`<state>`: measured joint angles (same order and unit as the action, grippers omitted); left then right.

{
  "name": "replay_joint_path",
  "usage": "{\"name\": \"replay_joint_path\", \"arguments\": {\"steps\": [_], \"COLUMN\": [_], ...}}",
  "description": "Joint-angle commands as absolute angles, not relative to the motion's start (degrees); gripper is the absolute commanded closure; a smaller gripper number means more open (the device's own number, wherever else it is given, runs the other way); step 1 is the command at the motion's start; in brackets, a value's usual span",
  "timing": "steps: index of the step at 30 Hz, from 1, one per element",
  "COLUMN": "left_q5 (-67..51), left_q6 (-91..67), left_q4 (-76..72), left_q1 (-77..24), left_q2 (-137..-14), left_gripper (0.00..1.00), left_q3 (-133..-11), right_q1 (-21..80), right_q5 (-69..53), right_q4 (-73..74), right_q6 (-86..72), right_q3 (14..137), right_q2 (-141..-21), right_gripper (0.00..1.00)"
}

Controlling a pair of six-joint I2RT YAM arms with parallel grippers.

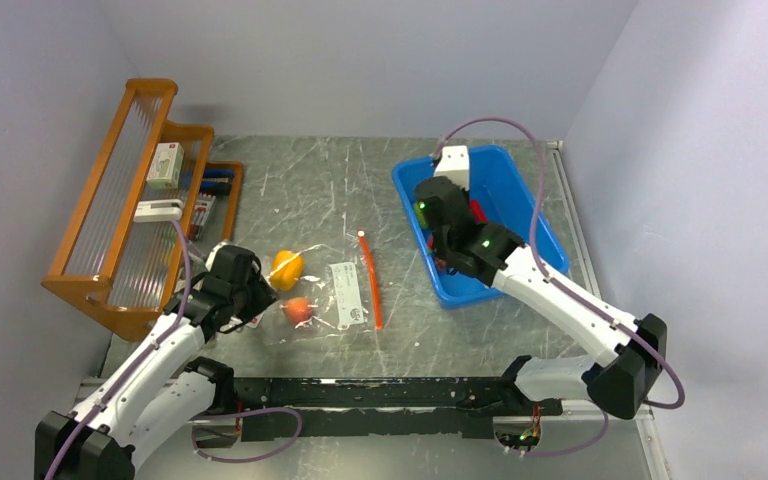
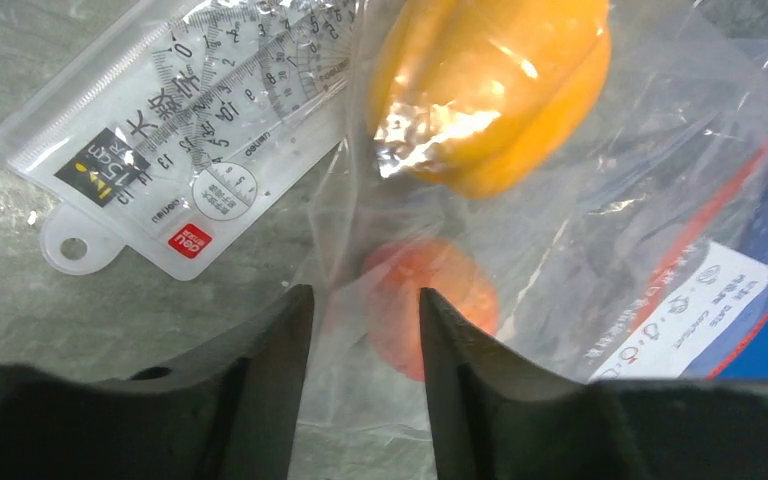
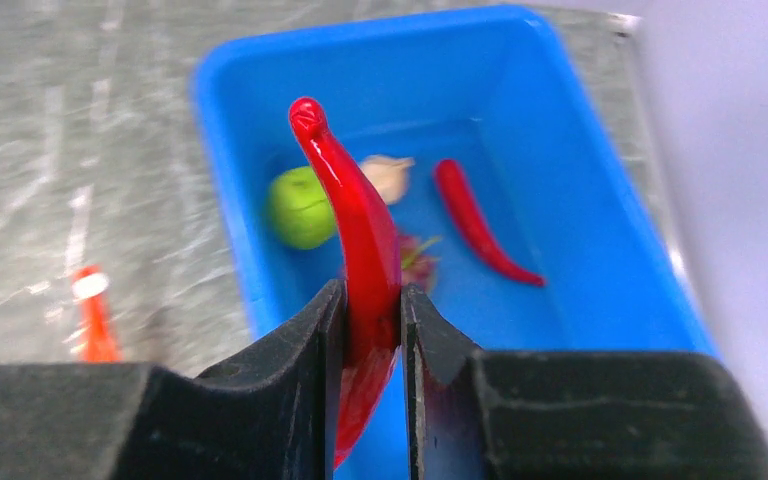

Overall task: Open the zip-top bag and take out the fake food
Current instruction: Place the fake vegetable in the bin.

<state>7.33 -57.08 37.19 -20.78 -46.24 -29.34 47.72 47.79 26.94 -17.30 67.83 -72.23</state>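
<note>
Though upside down, "deli" packet (image 2: pixel 160 150) against zip-top bag (image 2: pixel 600 230)

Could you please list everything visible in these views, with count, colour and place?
zip-top bag: one, clear with orange-red zip strip, table centre-left.
bell pepper: one, orange-yellow, inside the bag.
peach: one, orange-pink, inside the bag.
bin: one, blue, table right.
held chilli: one, red, above the bin.
loose chilli: one, red, in the bin.
lime: one, green, in the bin.
garlic: one, pale, in the bin.
ruler packet: one, clear, beside the bag.
rack: one, orange-brown wood, table left.
left tool: one, black, open at the bag.
right tool: one, black, shut on the held chilli.
</note>
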Motion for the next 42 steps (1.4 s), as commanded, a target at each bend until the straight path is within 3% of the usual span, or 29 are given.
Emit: {"name": "replay_joint_path", "arguments": {"steps": [1,8,16,22,25,33,38,40,42], "left_q5": [8.24,9.57,10.15,7.63,5.5,6.83,8.56,9.49,9.82], "left_q6": [-56.68,-54.37,-41.38,-31.94,-28.28,-25.9,-25.92,-26.13,-26.11], "left_q4": [38.8,41.92,41.81,41.11,39.65,36.79,35.49,35.68,35.45], "left_q1": [-20.48,-20.48,-20.48,-20.47,-20.48,-20.48,-20.48,-20.48,-20.48], "left_q2": [-45.19,-42.7,-44.13,-44.7,-43.77,-42.89,-42.45,-42.16,-42.0], "left_gripper": [0.38,0.24,0.14,0.12,0.11,0.11,0.11,0.11,0.11], "left_q3": [-32.66,-37.3,-47.67,-51.67,-51.17,-47.66,-45.61,-45.57,-45.28], "right_q1": [36.91,24.39,19.25,19.19,18.85,18.18,17.51,17.11,16.9], "right_q5": [45.05,36.47,27.31,30.17,27.81,28.49,27.87,30.02,33.03], "right_q4": [28.46,38.0,33.35,31.72,29.94,27.93,30.37,29.56,28.89], "right_q6": [-9.13,-6.58,3.3,10.99,12.47,13.27,11.74,10.81,9.69], "right_q3": [69.46,73.65,74.11,74.65,74.22,78.2,80.68,80.43,80.27], "right_q2": [-72.55,-80.04,-89.42,-100.8,-103.38,-110.8,-113.78,-113.32,-112.3], "right_gripper": [0.96,0.92,0.93,0.95,0.9,0.88,0.84,0.68,0.64]}}
